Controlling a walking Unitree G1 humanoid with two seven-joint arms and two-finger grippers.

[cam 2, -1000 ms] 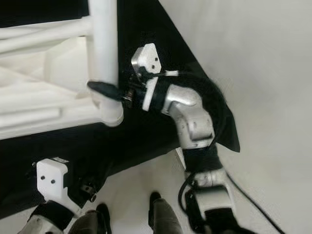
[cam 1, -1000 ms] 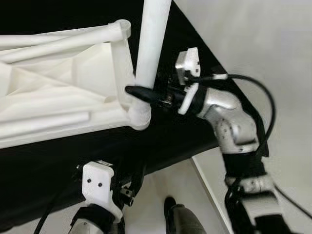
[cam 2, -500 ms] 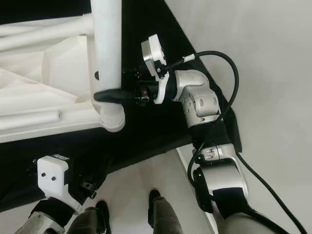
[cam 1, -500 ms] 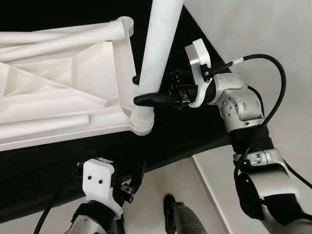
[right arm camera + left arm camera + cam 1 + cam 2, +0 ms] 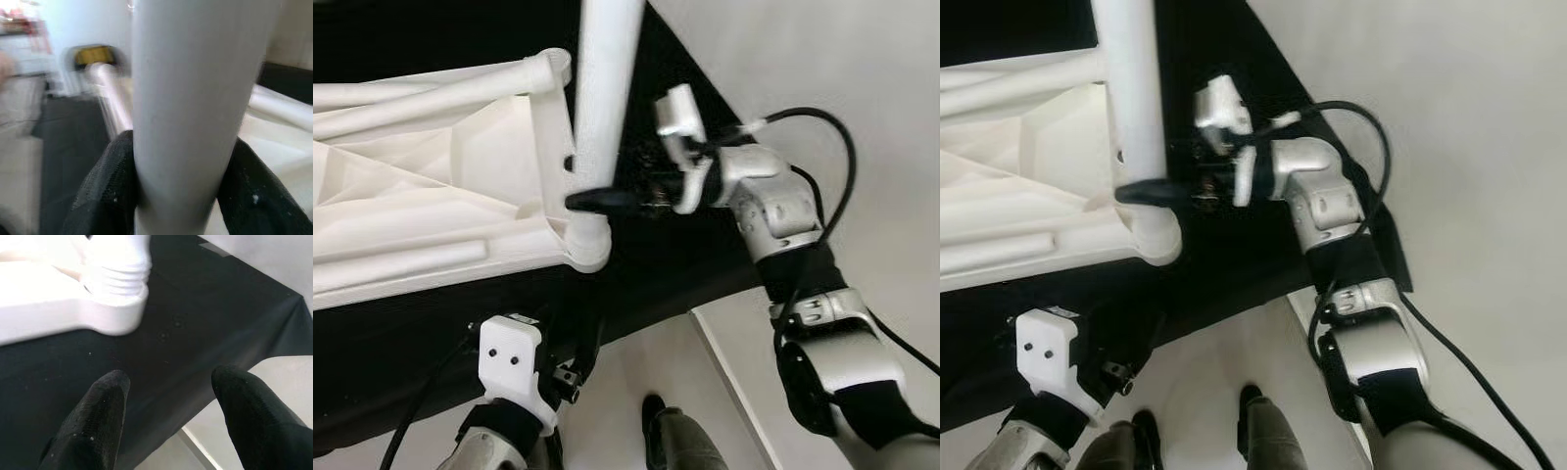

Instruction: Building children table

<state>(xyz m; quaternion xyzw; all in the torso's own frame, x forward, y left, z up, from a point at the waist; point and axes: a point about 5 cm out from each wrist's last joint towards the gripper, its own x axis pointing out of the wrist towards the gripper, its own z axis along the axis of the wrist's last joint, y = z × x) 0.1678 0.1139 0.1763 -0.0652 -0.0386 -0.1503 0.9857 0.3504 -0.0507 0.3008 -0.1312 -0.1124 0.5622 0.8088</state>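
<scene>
A white plastic table top lies upside down on a black cloth. A white table leg stands upright in the corner socket nearest me. My right gripper is shut on that leg just above the socket, one black finger across its front; in the right wrist view the leg sits between both fingers. Other white legs lie along the top's far edge. My left gripper is open, low by the cloth's near edge, holding nothing.
The black cloth ends close to me, with pale floor beyond it. A grey-white wall or floor runs along the right side. My right arm's cable loops out to the right. The feet show below.
My right wrist has rotated while gripping the leg, and the leg has tipped from leaning right to nearly upright. The left arm stays put.
</scene>
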